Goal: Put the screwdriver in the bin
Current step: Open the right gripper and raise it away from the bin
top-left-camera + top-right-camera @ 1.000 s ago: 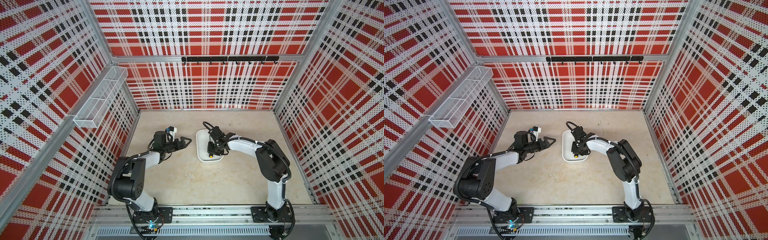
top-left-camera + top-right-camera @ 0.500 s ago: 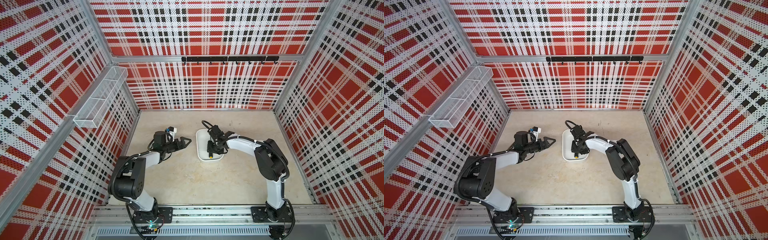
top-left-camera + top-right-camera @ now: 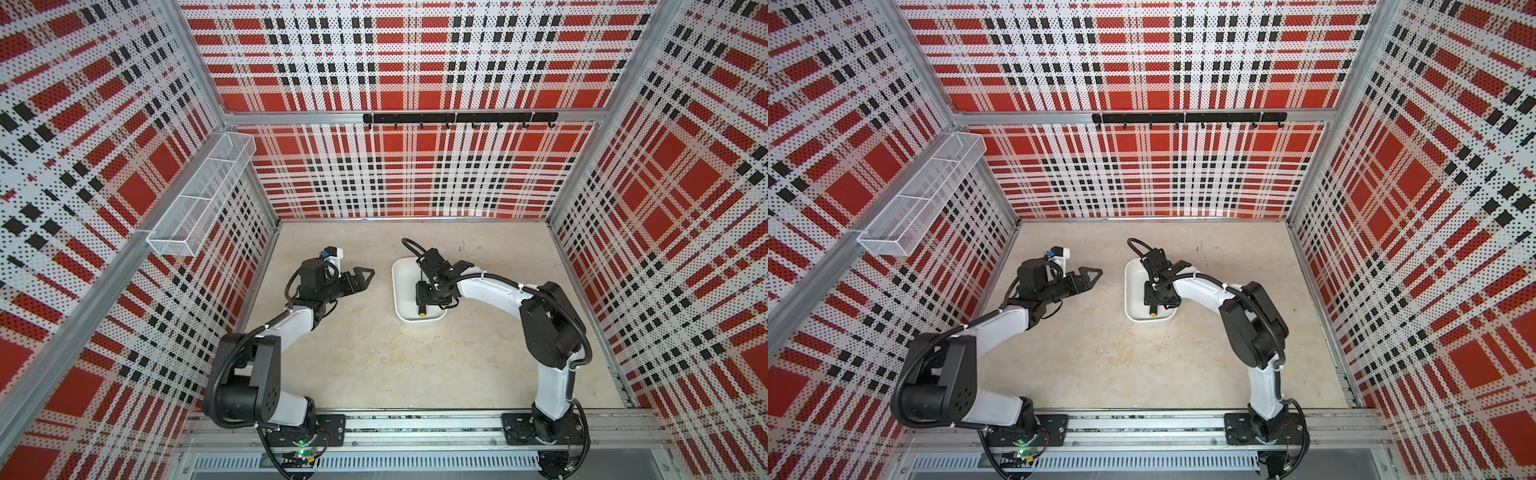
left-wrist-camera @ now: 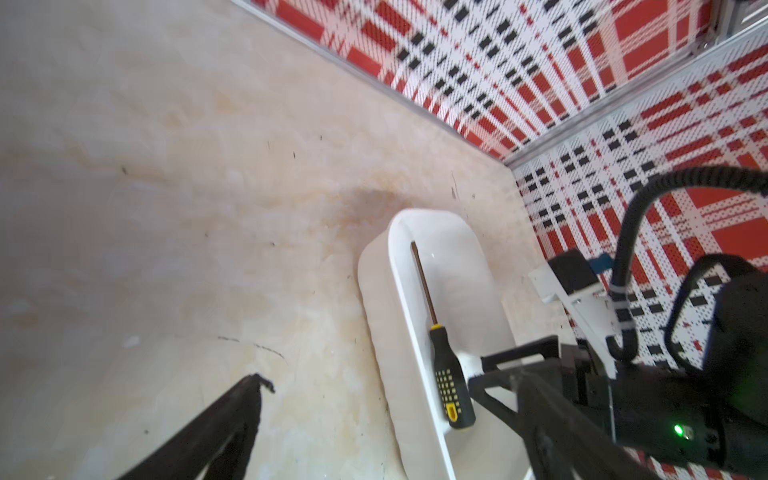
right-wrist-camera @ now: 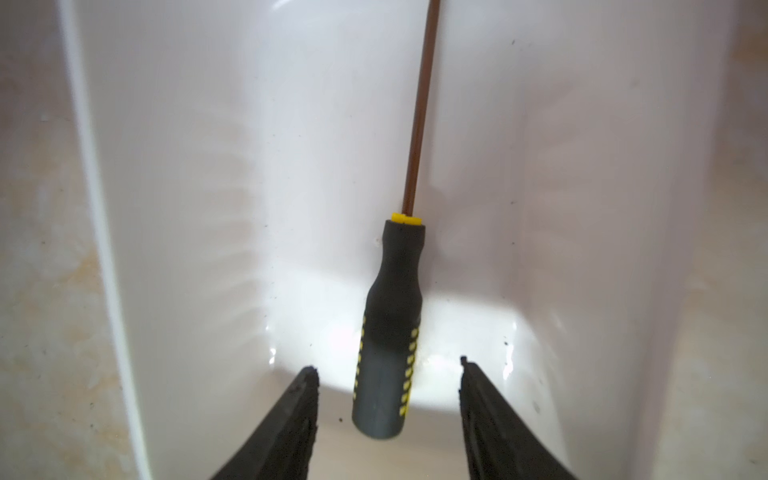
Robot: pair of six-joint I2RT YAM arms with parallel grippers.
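Screwdriver (image 5: 388,332) first: we see it lying lengthwise inside the bin (image 5: 178,216). Its black, yellow-dotted handle is toward the end nearer the robot bases, and the thin brown shaft runs off toward the far end. In the left wrist view the screwdriver (image 4: 452,384) sits close along one long wall of the bin (image 4: 376,291), with its tip short of the far rounded corner. We cannot tell whether the handle lies flat on the floor or leans on that wall. In both top views the screwdriver (image 3: 422,312) (image 3: 1153,312) shows its yellow end and part of the black handle, just past the gripper above it.

Over the handle we find the right gripper (image 5: 387,365), open. Its two black fingers (image 5: 286,424) stand on either side of the handle with a clear gap on each side, gripping nothing. From above, the right gripper (image 3: 430,293) (image 3: 1160,293) points down over the near half of the bin (image 3: 399,286) (image 3: 1131,286).

Further out, the left gripper (image 3: 363,275) (image 3: 1090,276) hangs beside the bin on its left, apart from it and above the beige tabletop (image 3: 374,357). Its own wrist view shows its fingers (image 4: 249,399) spread wide, so we read it as open too.

Beyond the arms, a long white wire-mesh basket (image 3: 199,199) is mounted on the left wall. A black hook rail (image 3: 457,118) runs across the back wall. Red, white and black plaid walls (image 3: 415,174) close in the tabletop.
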